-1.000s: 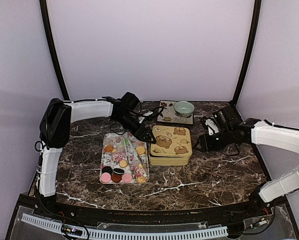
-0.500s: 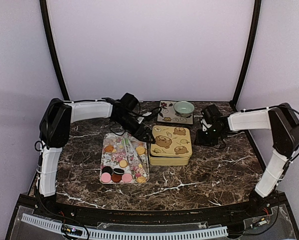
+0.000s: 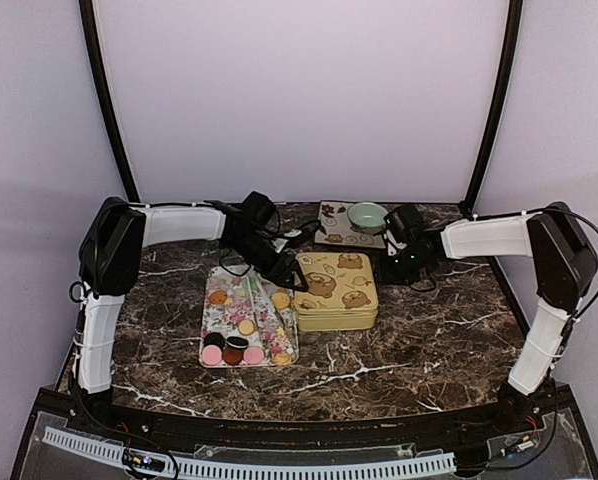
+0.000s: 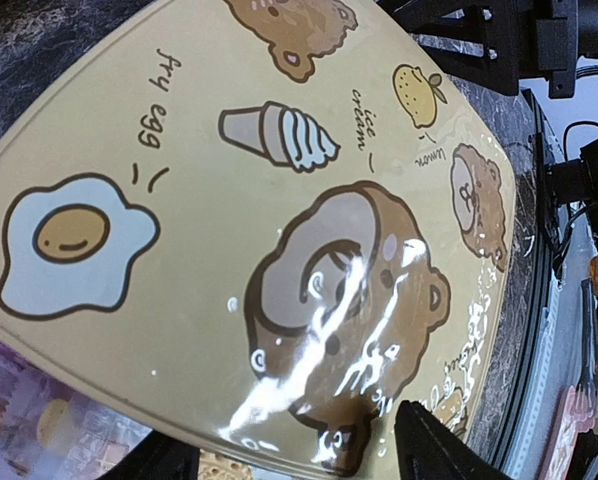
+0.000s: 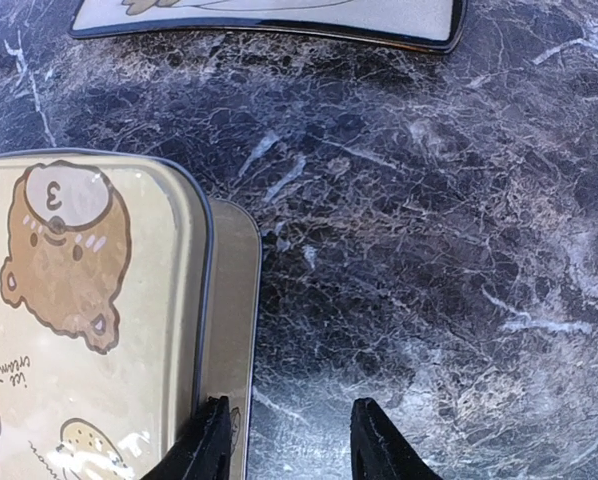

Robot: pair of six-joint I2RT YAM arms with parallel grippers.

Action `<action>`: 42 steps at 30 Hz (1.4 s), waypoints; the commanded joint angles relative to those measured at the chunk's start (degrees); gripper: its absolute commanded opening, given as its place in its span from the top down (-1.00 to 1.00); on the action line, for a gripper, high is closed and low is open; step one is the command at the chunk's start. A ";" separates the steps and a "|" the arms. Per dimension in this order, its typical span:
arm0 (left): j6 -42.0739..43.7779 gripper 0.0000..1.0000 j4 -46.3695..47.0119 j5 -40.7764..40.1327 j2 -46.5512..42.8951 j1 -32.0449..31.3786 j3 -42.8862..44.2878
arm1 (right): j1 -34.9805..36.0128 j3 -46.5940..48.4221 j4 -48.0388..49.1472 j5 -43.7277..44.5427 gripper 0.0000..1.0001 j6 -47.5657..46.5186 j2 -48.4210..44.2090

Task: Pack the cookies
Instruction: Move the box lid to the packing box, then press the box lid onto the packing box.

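The cookies lie on a flowery tray left of centre: tan, pink and dark discs. Right of it stands the gold bear tin, lid on. My left gripper is at the tin's left far edge. In the left wrist view the lid fills the frame, and the left gripper straddles its edge with jaws wide; a tan cookie shows below. My right gripper is open at the tin's right side, one finger against the wall and the other over bare marble.
At the back stand a square patterned plate and a green bowl; the plate's edge shows in the right wrist view. The marble table runs to black posts and lilac walls.
The right arm has swung in from the right to the tin's far right side, jaws narrowing. The tin has shifted slightly left. The left jaws have closed a little.
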 commanded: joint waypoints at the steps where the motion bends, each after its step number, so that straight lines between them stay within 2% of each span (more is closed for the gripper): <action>1: 0.71 -0.35 0.51 1.28 -0.51 -0.13 -1.42 | 1.71 1.25 1.59 -0.73 0.16 -0.55 -0.49; 5: 1.33 -0.26 0.68 1.15 -0.48 -0.13 -2.73 | 2.34 0.13 1.54 -0.59 0.16 -0.38 -2.14; 10: 2.90 0.00 0.06 1.24 -0.78 -0.13 -4.34 | 2.68 -1.01 1.37 -0.44 0.15 0.10 -4.64; 12: 3.02 0.03 0.35 1.58 -1.17 -0.13 -5.21 | 2.62 -1.38 0.98 0.02 0.14 0.19 -5.24; 17: 3.99 -0.01 1.07 1.88 -2.85 -0.43 -7.61 | 2.64 -1.99 0.54 0.27 0.14 0.39 -5.51; 22: 5.05 -0.04 1.08 1.24 -2.96 -1.41 -6.22 | 2.65 -1.58 0.39 0.21 0.14 0.85 -5.46; 27: 6.54 -0.07 0.38 -1.81 -3.03 -2.76 -6.84 | 2.69 0.33 -1.06 3.65 0.13 1.37 -8.59; 32: 8.24 -0.07 1.29 -6.24 -4.52 -3.41 -9.51 | 4.66 0.10 1.58 1.86 0.27 2.72 -13.85; 38: 9.87 -0.16 0.52 -7.36 -6.02 -4.04 -8.92 | 11.23 -4.59 4.93 -1.24 0.38 6.45 -13.91; 42: 10.25 -0.22 0.81 -8.30 -6.03 -4.00 -8.17 | 13.06 -11.62 8.27 -1.58 0.41 10.20 -14.35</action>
